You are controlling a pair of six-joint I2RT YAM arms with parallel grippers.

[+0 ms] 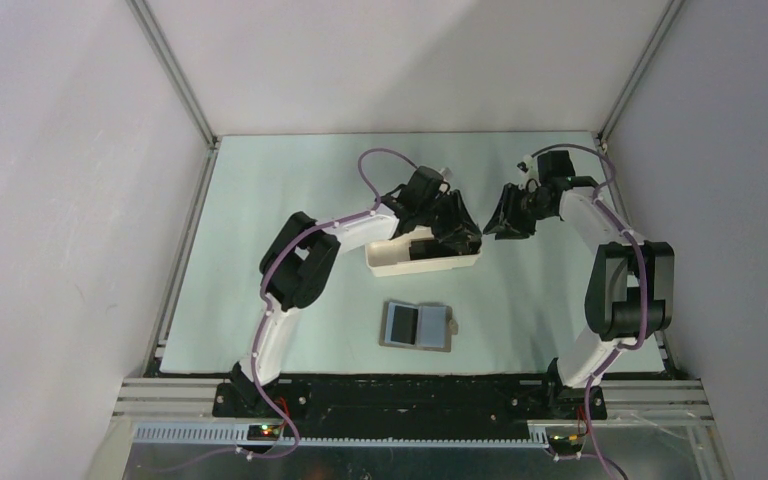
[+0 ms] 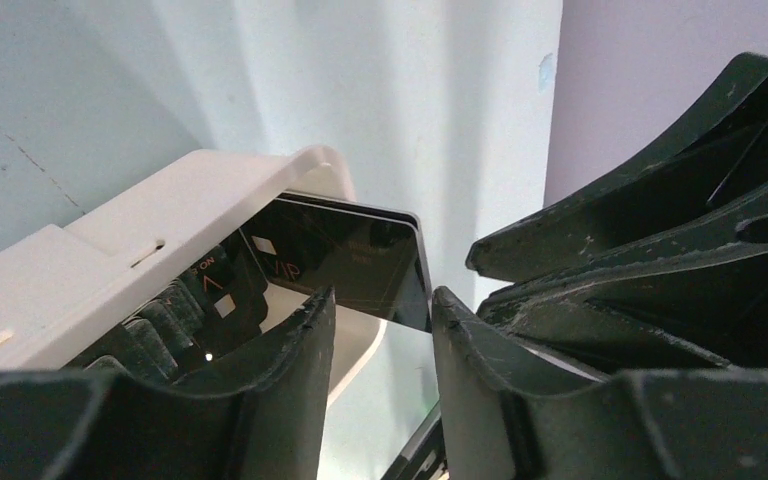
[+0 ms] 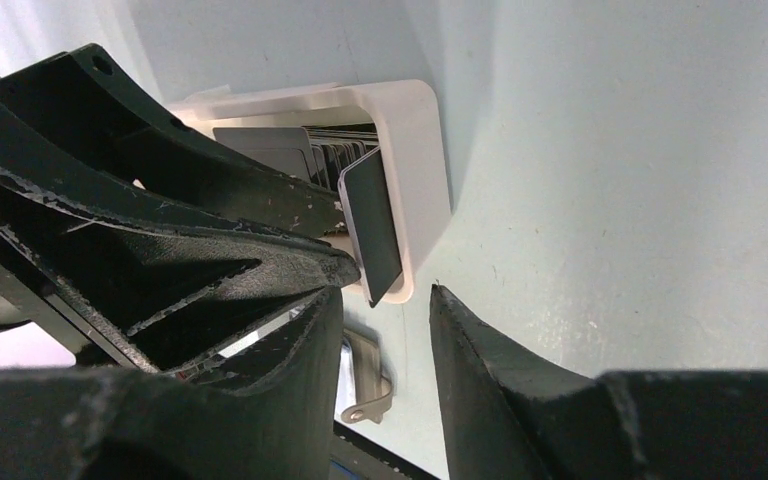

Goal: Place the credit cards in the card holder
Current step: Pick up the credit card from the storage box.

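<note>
The card holder [image 1: 417, 326] lies open and flat on the table, light blue pockets up; its tab [image 3: 365, 380] shows in the right wrist view. The credit cards [image 1: 422, 248] stand in the white tray [image 1: 385, 262]. One dark card [image 2: 350, 260] tilts up out of the tray's right end and leans over its end wall [image 3: 425, 150]. My left gripper [image 1: 457, 235] hangs over that end, open, and the card's lower corner sits just ahead of its fingertips [image 2: 380, 295]. My right gripper [image 1: 505, 222] hovers just right of the tray, open, with nothing between its fingers [image 3: 385, 290].
The two grippers are close together, tip to tip, above the tray's right end; the right gripper's fingers [image 2: 660, 260] fill the right side of the left wrist view. Cage walls and metal posts [image 1: 175, 70] bound the table on the left, right and back.
</note>
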